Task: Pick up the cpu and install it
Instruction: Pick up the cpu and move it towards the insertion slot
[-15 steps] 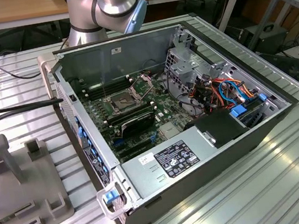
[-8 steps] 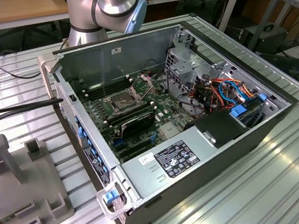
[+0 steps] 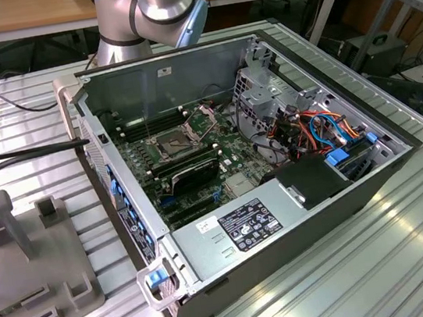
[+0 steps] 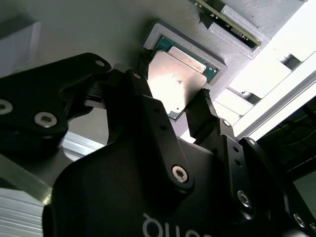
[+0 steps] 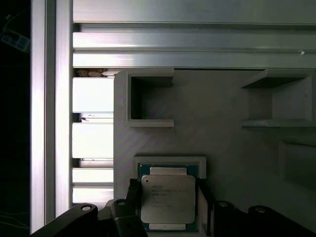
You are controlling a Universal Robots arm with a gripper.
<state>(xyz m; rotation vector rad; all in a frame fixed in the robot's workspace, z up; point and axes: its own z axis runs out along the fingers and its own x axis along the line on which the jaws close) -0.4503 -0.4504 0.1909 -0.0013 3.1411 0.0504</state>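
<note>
1. Inside a shallow square recess of the grey tray (image 5: 222, 148), the cpu (image 5: 168, 197) lay flat, its silvery top up.
2. The black gripper (image 5: 169, 190) straddled it, with the chip between its jaws in both wrist views; whether they pressed its edges could not be told.
3. The tray sat on a ribbed metal table (image 3: 331, 283), at the lower left of the exterior view.
4. An open computer case (image 3: 257, 144) filled that view's centre, with the board's socket (image 3: 174, 142) inside, well apart from the tray.
</note>
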